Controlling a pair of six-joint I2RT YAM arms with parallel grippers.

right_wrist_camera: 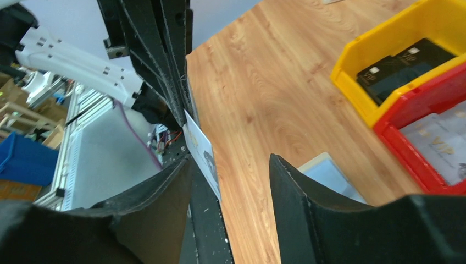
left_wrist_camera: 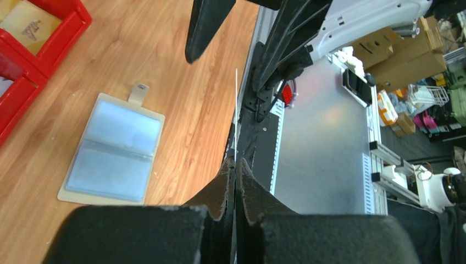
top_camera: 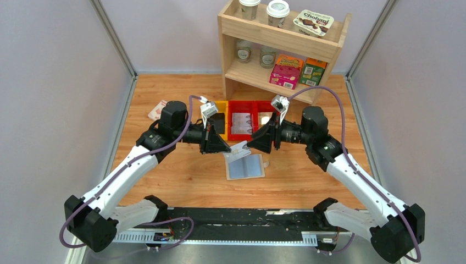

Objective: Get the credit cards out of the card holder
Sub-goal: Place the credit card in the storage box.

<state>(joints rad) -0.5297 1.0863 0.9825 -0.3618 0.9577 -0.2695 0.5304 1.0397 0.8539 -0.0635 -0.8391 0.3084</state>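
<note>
The card holder (top_camera: 245,166) lies open on the table, blue-grey lining up, snap tab to the right; it also shows in the left wrist view (left_wrist_camera: 112,148) and the right wrist view (right_wrist_camera: 329,173). My left gripper (top_camera: 228,147) (left_wrist_camera: 235,165) is shut on one silver-grey credit card (top_camera: 239,148), held in the air above the holder. The card shows edge-on in the left wrist view (left_wrist_camera: 236,110). My right gripper (top_camera: 250,144) (right_wrist_camera: 229,162) is open, facing the left one. The card's free end (right_wrist_camera: 200,148) lies between its fingers, close to the left finger.
A yellow bin (top_camera: 221,111) with black cards and red bins (top_camera: 244,133) with cards stand just behind the grippers. A wooden shelf (top_camera: 280,41) with cups and boxes stands at the back. A small white-and-red box (top_camera: 156,111) lies at the left.
</note>
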